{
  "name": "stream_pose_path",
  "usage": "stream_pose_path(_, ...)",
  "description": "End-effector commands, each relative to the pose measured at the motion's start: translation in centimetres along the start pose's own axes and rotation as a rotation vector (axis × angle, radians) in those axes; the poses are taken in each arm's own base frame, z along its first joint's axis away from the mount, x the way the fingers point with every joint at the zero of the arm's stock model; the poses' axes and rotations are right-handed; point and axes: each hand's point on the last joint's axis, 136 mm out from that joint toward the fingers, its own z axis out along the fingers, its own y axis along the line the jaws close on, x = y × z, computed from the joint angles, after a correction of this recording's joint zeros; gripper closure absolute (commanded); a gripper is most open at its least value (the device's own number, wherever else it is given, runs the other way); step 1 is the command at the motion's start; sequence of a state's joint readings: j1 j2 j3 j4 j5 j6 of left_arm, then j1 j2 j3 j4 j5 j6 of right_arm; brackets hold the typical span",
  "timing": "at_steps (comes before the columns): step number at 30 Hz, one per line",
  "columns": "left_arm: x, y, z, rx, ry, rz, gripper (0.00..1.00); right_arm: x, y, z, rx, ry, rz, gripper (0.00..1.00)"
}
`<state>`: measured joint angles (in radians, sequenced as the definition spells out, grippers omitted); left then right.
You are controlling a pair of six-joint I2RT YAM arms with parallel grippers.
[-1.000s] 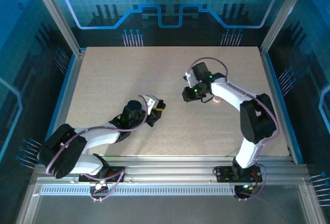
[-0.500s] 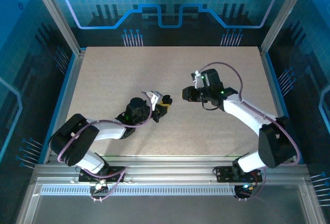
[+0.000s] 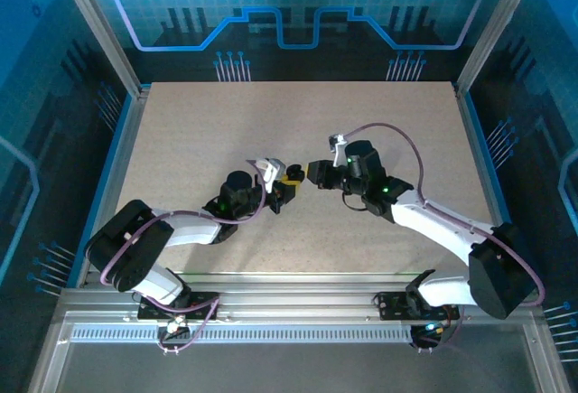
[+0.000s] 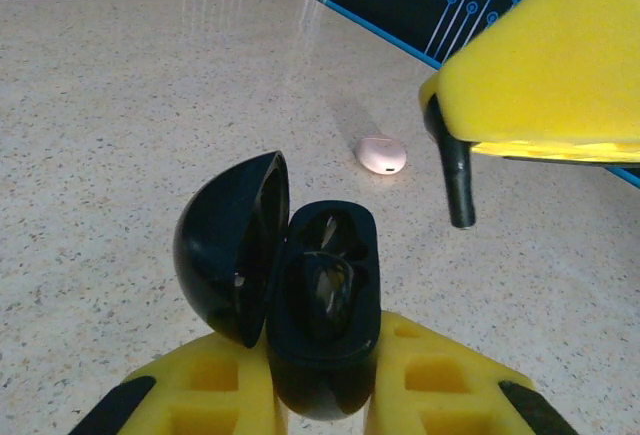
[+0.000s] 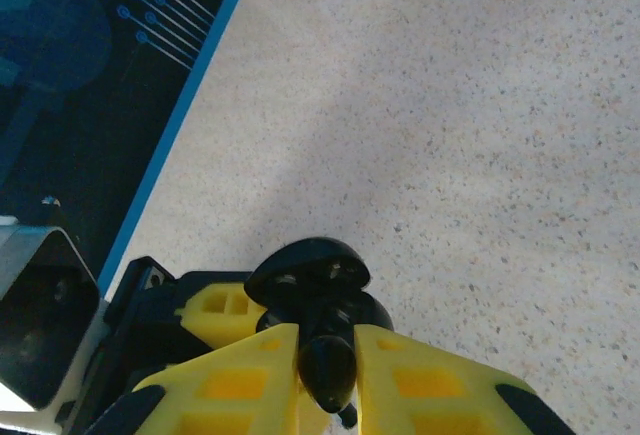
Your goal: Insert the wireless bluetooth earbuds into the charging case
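While my left pincer (image 4: 320, 380) is clenched on the base of the black charging case (image 4: 300, 275), with the lid hinged open to that pincer's left, I can make out a glossy dark earbud (image 4: 325, 293) seated in the case body. My right pincer (image 5: 328, 350) is clamped on a second earbud (image 5: 328, 370), with the open case straight ahead of its tips and very close. A small pale pink piece (image 4: 381, 155) lies on the worktop (image 4: 120, 105) beyond the left pincer, apart from the case.

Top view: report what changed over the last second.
The right gripper, shut on a dark earbud, swung left up to the left gripper, which shifted slightly right with the open charging case. Both grips stayed shut.
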<state>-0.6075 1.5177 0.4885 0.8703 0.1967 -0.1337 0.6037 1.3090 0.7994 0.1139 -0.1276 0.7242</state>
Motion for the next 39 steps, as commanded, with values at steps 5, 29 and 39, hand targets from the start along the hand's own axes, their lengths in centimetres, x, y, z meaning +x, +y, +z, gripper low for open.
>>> stream_pose_path(5,-2.9,-1.7,-0.1,0.059,-0.084,-0.003,0.86,-1.9,1.3,0.0,-0.032,-0.129,0.000,0.80)
stream_pose_path(29,-4.7,-1.6,-1.2,0.026,-0.145,-0.023,0.86,-1.5,2.7,1.0,-0.075,-0.142,-0.011,0.81)
stream_pose_path(39,-5.2,-1.7,-1.3,0.028,-0.158,-0.018,0.86,-1.1,2.7,0.4,-0.077,-0.143,-0.014,0.80)
